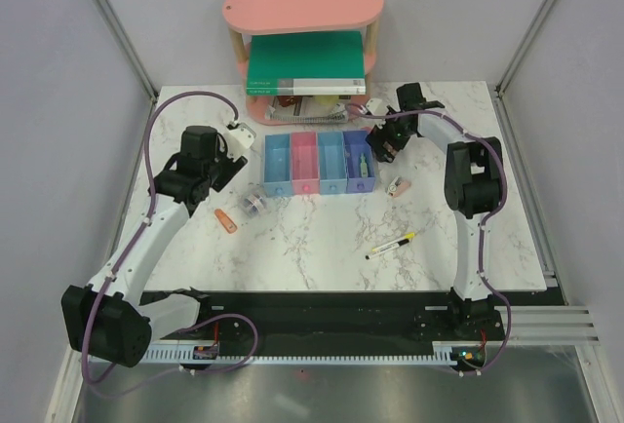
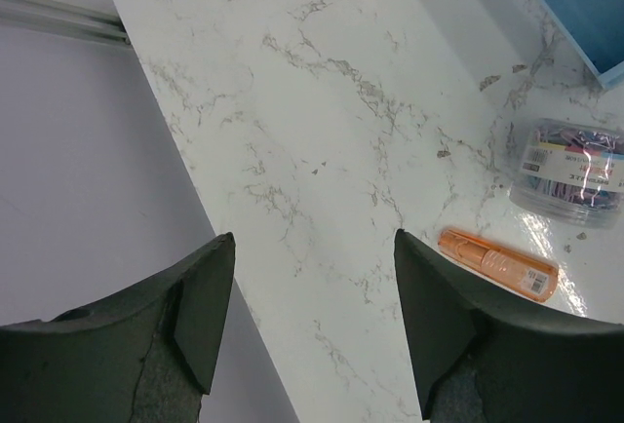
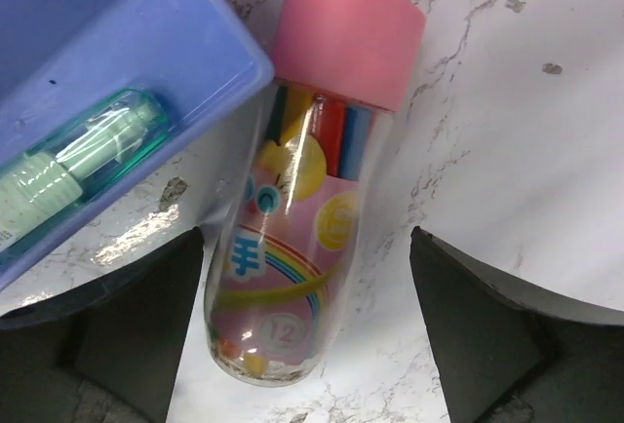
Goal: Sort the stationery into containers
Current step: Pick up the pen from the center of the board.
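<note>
Fingers [image 3: 136,345] of my right claw [image 3: 304,243] stand wide either side of the pink-capped tube [image 3: 312,199], lying against the purple-blue bin [image 3: 146,43] with the green piece [image 3: 88,160] inside. Left claw [image 2: 314,243] gapes partly, empty, orange piece [image 2: 497,263] beside one finger, clip tub [image 2: 568,172] near. From above, pen [image 1: 391,244] and pale pink piece [image 1: 398,187] lie loose right of the bins [image 1: 304,187].

Sits boxed in by grey walls [image 1: 58,72], metal rails [image 1: 112,14] rising at the far corners. Shows a white marble-veined counter [image 1: 312,238] under even light, a pink oval two-tier shelf [image 1: 302,4] at its far edge.
</note>
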